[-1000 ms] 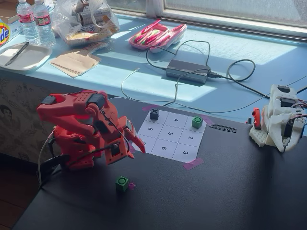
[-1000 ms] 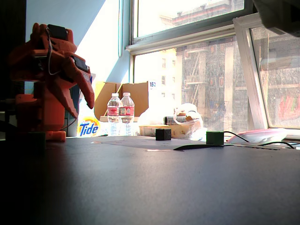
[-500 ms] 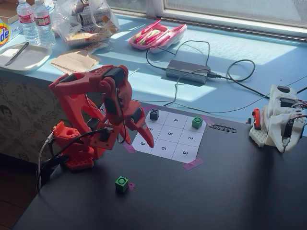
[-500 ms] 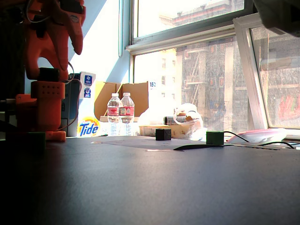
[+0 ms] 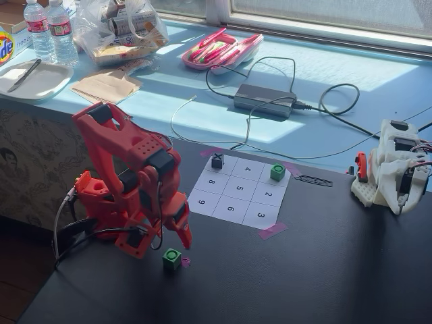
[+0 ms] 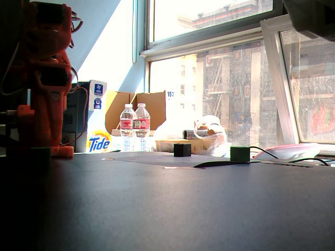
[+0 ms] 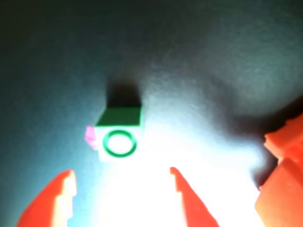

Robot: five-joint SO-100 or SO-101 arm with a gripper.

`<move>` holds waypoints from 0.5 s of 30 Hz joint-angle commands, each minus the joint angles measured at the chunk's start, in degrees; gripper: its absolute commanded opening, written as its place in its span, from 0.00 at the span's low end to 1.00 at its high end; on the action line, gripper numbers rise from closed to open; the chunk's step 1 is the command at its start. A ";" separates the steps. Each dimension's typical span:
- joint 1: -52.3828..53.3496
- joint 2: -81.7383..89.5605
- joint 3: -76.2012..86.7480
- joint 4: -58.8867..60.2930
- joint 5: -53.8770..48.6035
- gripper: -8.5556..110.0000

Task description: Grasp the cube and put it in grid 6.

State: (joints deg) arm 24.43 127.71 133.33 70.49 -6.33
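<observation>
Wrist view: gripper (image 7: 120,189) jaws spread wide, nothing between them, two red fingertips (image 7: 61,189) framing the cube (image 7: 118,139) w/ gap on both sides; cube sits just ahead of the tips on the black table (image 7: 213,56), not touching either, a bit left of the jaws' centre line. Tiny pink tape scrap (image 7: 90,135) pokes out at cube's left edge, prob. a start-spot marker. High fixed view: red arm (image 5: 131,185) folded down, gripper (image 5: 183,236) just above and beside cube (image 5: 171,258), which is off the sheet, near the table's front. Looks like pre-grasp approach: jaws parted ready to straddle the cube; needs a little more drop/reach before closing. Farther back, grid 6 (image 5: 230,208) is free, bottom-middle cell in this view, near enough for a short carry. Beyond: twin green cube (image 5: 277,172) and dark X cube (image 5: 217,160) sit on cells in the far row; leave alone. Low fixed view too dark at left to tell cube.
</observation>
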 commanded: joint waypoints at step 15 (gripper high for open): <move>0.35 -7.73 4.66 -14.68 -0.79 0.32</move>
State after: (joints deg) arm 25.31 119.79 137.81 56.78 -6.50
